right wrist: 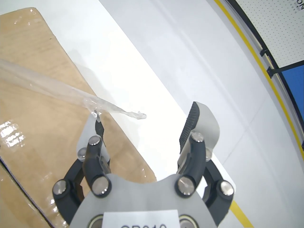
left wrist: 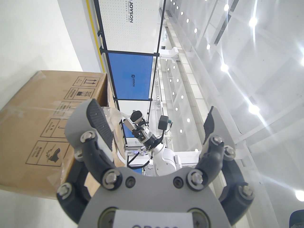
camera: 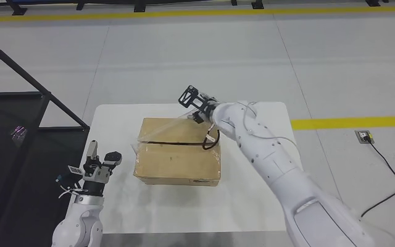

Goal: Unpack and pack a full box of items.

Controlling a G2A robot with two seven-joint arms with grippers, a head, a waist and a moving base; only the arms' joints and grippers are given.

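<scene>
A closed brown cardboard box (camera: 179, 157) sits mid-table, its two top flaps meeting at a dark seam. My right gripper (camera: 190, 97) hovers open just past the box's far edge. A strip of clear tape (right wrist: 59, 88) runs up from the box top (right wrist: 35, 124) and clings to one fingertip; its loose end lies between the fingers of the right gripper (right wrist: 144, 115). My left gripper (camera: 102, 159) stands open at the table's left side, pointing upward beside the box (left wrist: 47, 124). In its wrist view the left gripper (left wrist: 152, 109) holds nothing, and the right gripper (left wrist: 136, 119) shows farther off.
The white table (camera: 259, 197) has bare surface to the right of and in front of the box. A black metal frame (camera: 24, 123) stands off the table's left edge. Yellow floor lines run behind and to the right.
</scene>
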